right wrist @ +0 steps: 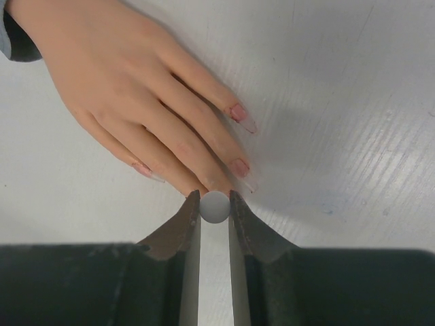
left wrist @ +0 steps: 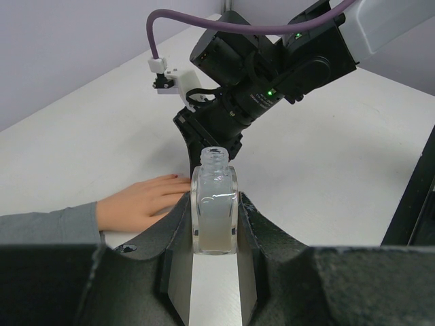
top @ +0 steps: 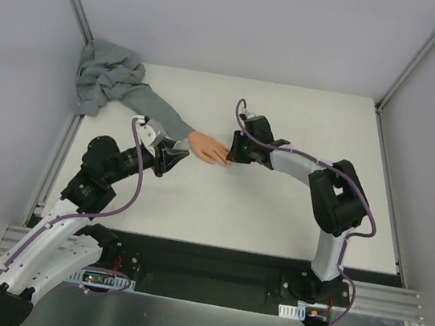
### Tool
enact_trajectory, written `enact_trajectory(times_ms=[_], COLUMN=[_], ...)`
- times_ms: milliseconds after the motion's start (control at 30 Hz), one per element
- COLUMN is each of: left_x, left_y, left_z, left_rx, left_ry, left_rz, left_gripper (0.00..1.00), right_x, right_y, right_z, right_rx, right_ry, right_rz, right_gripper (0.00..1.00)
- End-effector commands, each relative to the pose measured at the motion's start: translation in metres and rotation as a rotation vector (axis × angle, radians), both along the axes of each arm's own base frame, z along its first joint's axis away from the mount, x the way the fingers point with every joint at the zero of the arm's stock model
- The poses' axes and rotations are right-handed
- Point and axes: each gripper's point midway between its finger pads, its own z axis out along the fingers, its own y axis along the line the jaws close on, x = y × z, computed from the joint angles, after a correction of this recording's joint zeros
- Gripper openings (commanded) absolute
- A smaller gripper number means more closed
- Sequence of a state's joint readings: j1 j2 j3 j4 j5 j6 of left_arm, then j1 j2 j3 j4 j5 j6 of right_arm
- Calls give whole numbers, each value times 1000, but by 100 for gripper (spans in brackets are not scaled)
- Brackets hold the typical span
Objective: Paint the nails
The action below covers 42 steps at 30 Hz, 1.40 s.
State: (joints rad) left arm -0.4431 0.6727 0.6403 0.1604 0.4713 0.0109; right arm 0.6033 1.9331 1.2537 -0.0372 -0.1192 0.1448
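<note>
Your fake hand point(top: 209, 150) lies palm down at the middle of the white table point(top: 273, 228). Its grey sleeve point(top: 158, 116) runs up to a bunched heap of grey cloth point(top: 104, 78) in the upper left corner. In the right wrist view the nails point(right wrist: 242, 117) point toward the lower right, and three of them show a pinkish tint.

Your right gripper point(top: 233, 152) sits at the fingertips, its jaws clamped on a small round grey cap point(right wrist: 215, 207) seen end on. The cap and jaw tips cover the ends of two fingers, so you cannot see those nails.

Your left gripper point(top: 176, 158) is high above the table. It is closed on a small clear bottle point(left wrist: 215, 200), held upright with its threaded neck uncapped (pale liquid fills the lower part). In the left wrist view the bottle hides the fingertips, and the right arm's black wrist and purple cable point(left wrist: 204, 24) fill the upper centre behind it.
</note>
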Motion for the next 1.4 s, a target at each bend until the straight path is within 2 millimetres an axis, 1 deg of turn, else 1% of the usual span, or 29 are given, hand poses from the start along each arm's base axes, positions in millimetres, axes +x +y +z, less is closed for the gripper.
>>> enact_trajectory(times_ms=[0, 333, 533, 1167, 1367], left_x=[-3, -4, -3, -3, -3], left_y=[-2, -3, -3, -4, -4], left_z=[22, 21, 20, 20, 19], left_rx=[-42, -59, -56, -58, -58], left_ry=[-73, -48, -45, -43, -40], left_rz=[-23, -27, -28, -30, -33], left_gripper=[0, 0, 0, 0, 0], right_x=[11, 7, 5, 1, 1], right_y=[1, -6, -6, -15, -17], right_z=[13, 11, 11, 9, 12], right_rx=[10, -3, -5, -26, -31], right_ry=[-31, -33, -30, -32, -42], right_rz=[-14, -23, -19, -39, -42], right_gripper=[1, 1, 1, 1, 1])
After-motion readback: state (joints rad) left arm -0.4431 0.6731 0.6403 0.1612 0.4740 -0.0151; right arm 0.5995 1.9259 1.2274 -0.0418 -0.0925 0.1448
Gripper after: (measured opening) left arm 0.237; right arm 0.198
